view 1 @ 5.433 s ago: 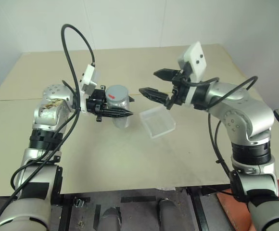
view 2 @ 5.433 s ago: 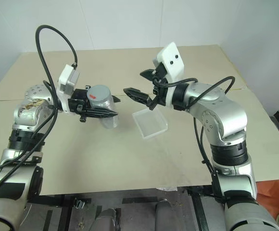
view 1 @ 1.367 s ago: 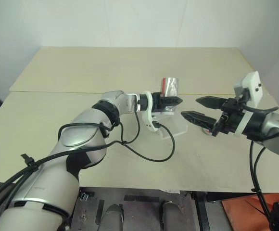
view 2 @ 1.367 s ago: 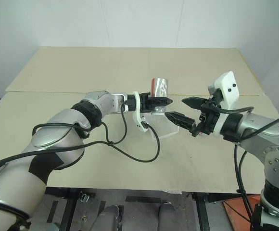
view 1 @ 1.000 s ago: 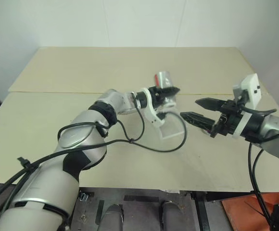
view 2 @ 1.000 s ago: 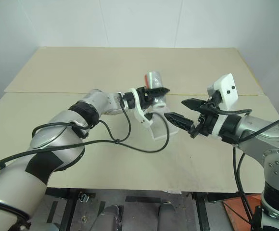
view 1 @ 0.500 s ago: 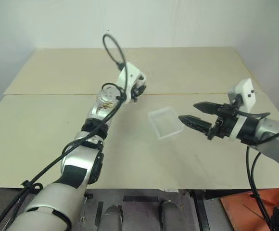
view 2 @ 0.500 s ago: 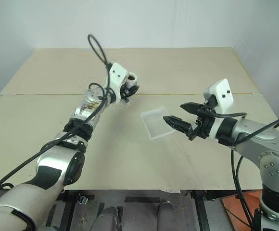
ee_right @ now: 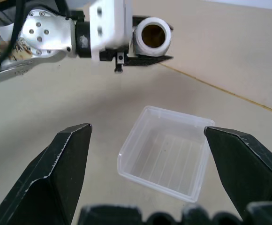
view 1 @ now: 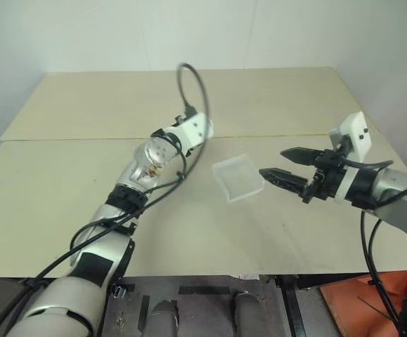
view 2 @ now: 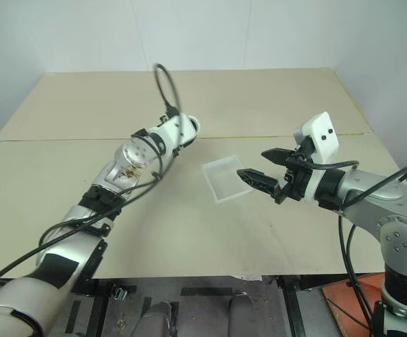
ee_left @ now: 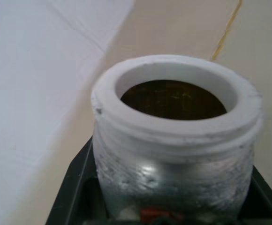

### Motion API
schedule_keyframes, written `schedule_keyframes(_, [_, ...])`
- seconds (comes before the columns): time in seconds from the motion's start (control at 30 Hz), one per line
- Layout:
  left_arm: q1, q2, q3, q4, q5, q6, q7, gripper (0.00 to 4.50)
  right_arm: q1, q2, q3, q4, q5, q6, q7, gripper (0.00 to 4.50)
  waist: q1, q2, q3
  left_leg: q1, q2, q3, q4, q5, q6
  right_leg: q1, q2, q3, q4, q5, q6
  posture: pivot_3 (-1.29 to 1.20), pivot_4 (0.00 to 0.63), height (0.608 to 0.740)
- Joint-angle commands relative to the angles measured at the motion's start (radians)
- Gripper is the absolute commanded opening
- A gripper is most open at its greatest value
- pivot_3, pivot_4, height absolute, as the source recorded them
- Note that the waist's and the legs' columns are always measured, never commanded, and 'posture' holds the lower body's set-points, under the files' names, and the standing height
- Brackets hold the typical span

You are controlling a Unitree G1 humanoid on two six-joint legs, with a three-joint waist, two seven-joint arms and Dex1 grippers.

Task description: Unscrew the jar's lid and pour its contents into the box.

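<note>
My left gripper (ee_right: 147, 55) is shut on the jar (ee_left: 173, 140), a silvery cylinder with a white threaded rim and an open mouth showing dark contents. The jar (ee_right: 152, 33) hangs above the table, tipped about level, to the far left of the box (view 1: 238, 177). The box is a clear shallow tray lying on the table and looks empty in the right wrist view. My right gripper (view 1: 271, 163) hovers open just right of the box, its fingers (ee_right: 61, 168) spread wide with nothing between them. The lid is out of view.
The beige table (view 1: 189, 232) has a seam (view 1: 77, 139) running across it behind the box, and a white wall stands at the back. A black cable (view 1: 193, 81) loops up over my left wrist.
My left arm has swung the jar from above the box to the left and back, away from it. The right gripper has stayed open.
</note>
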State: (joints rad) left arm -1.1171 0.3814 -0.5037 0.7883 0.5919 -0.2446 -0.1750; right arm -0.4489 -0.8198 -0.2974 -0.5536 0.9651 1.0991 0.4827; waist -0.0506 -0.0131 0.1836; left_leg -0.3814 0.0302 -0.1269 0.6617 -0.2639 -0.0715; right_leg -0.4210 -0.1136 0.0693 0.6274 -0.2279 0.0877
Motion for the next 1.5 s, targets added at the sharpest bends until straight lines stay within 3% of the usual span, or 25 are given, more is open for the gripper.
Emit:
schedule_keyframes(0.03, [-0.176, 0.025, -0.215, 0.104, 0.338, -0.148, 0.348, 2.02, -0.02, -0.019, -0.028, -0.008, 0.004, -0.036, 0.015, 4.45, 0.01, 0.0, 0.0, 0.0, 0.0, 0.0, 0.0, 0.0, 0.0, 0.0, 0.0, 0.0, 0.0, 0.0, 0.0, 0.0, 0.15, 0.74])
schedule_keyframes(0.17, [-0.327, -0.009, -0.488, 0.23, 0.66, -0.144, 0.649, 2.02, -0.025, -0.02, -0.027, -0.01, 0.004, -0.043, 0.016, 4.45, 0.027, 0.0, 0.0, -0.003, -0.001, 0.001, 0.0, 0.0, 0.001, 0.0, -0.001, 0.0, 0.0, 0.001, 0.002, 0.0, 0.15, 0.74])
schedule_keyframes(0.3, [-0.379, -0.071, -0.631, 0.296, 0.799, -0.143, 0.702, 2.02, -0.017, -0.014, -0.034, -0.024, 0.009, -0.052, 0.006, 4.45, 0.034, 0.0, 0.0, -0.003, -0.001, 0.001, 0.0, -0.001, 0.001, -0.001, 0.0, 0.0, 0.001, 0.001, 0.002, 0.0, 0.15, 0.74])
schedule_keyframes(0.53, [-0.387, -0.15, -0.636, 0.344, 0.797, -0.115, 0.722, 2.02, 0.016, 0.009, -0.075, -0.06, 0.037, -0.052, -0.043, 4.45, 0.036, 0.0, 0.0, -0.004, 0.0, 0.001, 0.0, 0.0, 0.001, -0.002, -0.001, 0.0, 0.001, 0.001, 0.002, 0.0, 0.15, 0.74])
schedule_keyframes(0.8, [-0.379, -0.146, -0.647, 0.346, 0.803, -0.123, 0.734, 2.02, 0.036, 0.011, -0.081, -0.076, 0.057, -0.065, -0.069, 4.45, 0.036, 0.0, 0.0, -0.004, 0.0, 0.001, 0.0, -0.001, 0.001, -0.002, -0.001, 0.0, 0.002, 0.001, 0.002, 0.0, 0.15, 0.74])
schedule_keyframes(1.07, [-0.375, -0.116, -0.549, 0.379, 0.7, -0.133, 0.701, 2.02, 0.036, -0.004, -0.064, -0.062, 0.043, -0.083, -0.05, 4.45, 0.034, 0.0, 0.0, -0.004, 0.0, 0.001, 0.0, 0.0, 0.001, -0.002, -0.001, 0.0, 0.002, 0.001, 0.002, 0.0, 0.15, 0.74])
schedule_keyframes(1.1, [-0.371, -0.112, -0.529, 0.38, 0.676, -0.142, 0.69, 2.02, 0.034, -0.006, -0.063, -0.059, 0.042, -0.084, -0.047, 4.45, 0.034, 0.0, 0.0, -0.004, 0.0, 0.001, 0.0, 0.0, 0.001, -0.002, -0.001, 0.0, 0.002, 0.001, 0.002, 0.0, 0.15, 0.74])
schedule_keyframes(1.3, [-0.258, -0.079, -0.131, 0.363, 0.182, -0.3, 0.316, 2.02, 0.025, -0.019, -0.068, -0.048, 0.037, -0.094, -0.035, 4.45, 0.032, 0.0, 0.0, -0.003, 0.0, 0.001, 0.0, 0.0, 0.0, -0.002, -0.001, 0.0, 0.002, 0.001, 0.002, 0.0, 0.15, 0.74])
schedule_keyframes(1.37, [-0.202, -0.089, 0.029, 0.326, -0.018, -0.237, 0.132, 2.02, 0.028, -0.022, -0.07, -0.049, 0.034, -0.106, -0.026, 4.45, 0.03, 0.0, 0.0, -0.003, 0.0, 0.001, 0.0, 0.0, 0.0, -0.002, -0.001, 0.0, 0.002, 0.001, 0.002, 0.0, 0.15, 0.74])
schedule_keyframes(1.5, [-0.078, -0.134, 0.366, 0.14, -0.44, 0.097, -0.165, 2.02, 0.026, -0.036, -0.061, -0.041, 0.023, -0.122, -0.001, 4.45, 0.019, 0.0, 0.0, -0.003, 0.0, 0.001, 0.0, 0.0, 0.0, -0.002, -0.001, 0.0, 0.003, 0.001, 0.002, 0.0, 0.15, 0.74])
